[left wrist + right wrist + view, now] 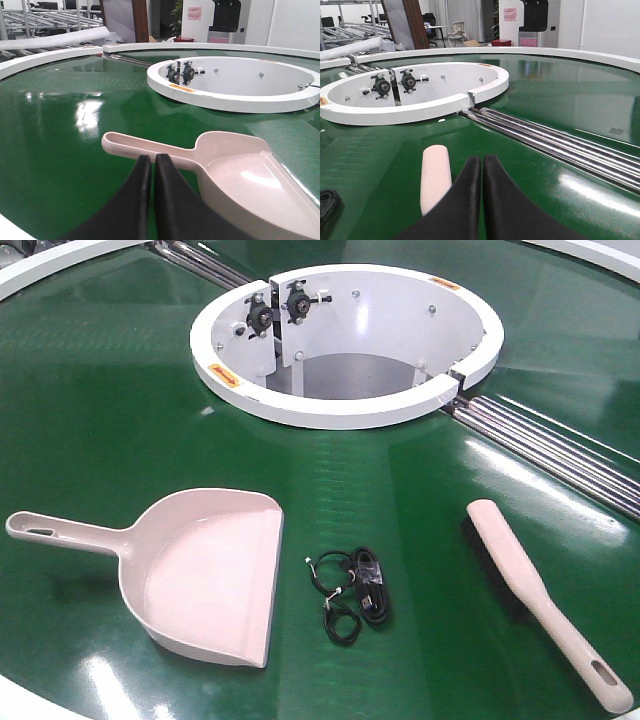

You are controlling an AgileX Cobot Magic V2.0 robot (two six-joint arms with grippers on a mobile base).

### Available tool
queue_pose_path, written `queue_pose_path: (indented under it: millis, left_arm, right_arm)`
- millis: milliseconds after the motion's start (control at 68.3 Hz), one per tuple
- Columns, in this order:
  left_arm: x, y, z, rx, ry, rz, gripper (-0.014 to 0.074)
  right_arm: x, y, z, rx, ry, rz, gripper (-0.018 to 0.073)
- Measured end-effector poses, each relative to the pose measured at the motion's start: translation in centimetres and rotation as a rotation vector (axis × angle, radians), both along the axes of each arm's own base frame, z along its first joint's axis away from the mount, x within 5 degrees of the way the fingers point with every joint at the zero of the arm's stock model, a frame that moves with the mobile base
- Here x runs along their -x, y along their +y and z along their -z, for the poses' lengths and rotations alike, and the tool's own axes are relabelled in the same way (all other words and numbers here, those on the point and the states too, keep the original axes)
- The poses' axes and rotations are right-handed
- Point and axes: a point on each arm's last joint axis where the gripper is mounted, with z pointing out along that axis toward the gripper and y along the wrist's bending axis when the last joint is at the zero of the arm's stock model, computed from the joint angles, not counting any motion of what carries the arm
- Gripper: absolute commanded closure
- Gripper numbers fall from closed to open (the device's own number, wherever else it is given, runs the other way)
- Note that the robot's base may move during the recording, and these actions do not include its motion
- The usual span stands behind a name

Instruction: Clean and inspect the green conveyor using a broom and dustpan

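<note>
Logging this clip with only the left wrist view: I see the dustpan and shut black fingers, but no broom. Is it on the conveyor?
Observer: Yes. In the front view the broom lies on the green conveyor, to the right of the dustpan, with its handle end toward the camera.
Operator: Anything between them?
Observer: A small coil of black cable lies between the two, touching neither.
Operator: And the right gripper?
Observer: Its wrist view shows the right gripper shut on nothing, above the conveyor, with the broom's rounded tip just left of it.
</note>
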Motion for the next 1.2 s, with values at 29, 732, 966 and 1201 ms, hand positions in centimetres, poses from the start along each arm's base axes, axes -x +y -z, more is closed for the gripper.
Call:
queue_pose_path:
  millis: [29, 732, 966, 1201]
  left_arm:
    - [0.0, 0.0, 0.0, 0.0, 0.0, 0.0, 0.0603]
    - [0.0, 0.0, 0.0, 0.0, 0.0, 0.0, 0.0603]
    - [0.0, 0.0, 0.0, 0.0, 0.0, 0.0, 0.0603]
    - [0.0, -0.01, -0.85, 0.008, -0.093, 0.002, 0.0603]
  right_arm:
    - [0.0, 0.0, 0.0, 0.0, 0.0, 0.0, 0.0568]
    - [0.0, 0.0, 0.0, 0.0, 0.0, 0.0, 0.0568]
    - [0.0, 0.0, 0.0, 0.0, 0.0, 0.0, 0.0568]
    - [0.0, 0.0, 0.0, 0.0, 0.0, 0.0, 0.0568]
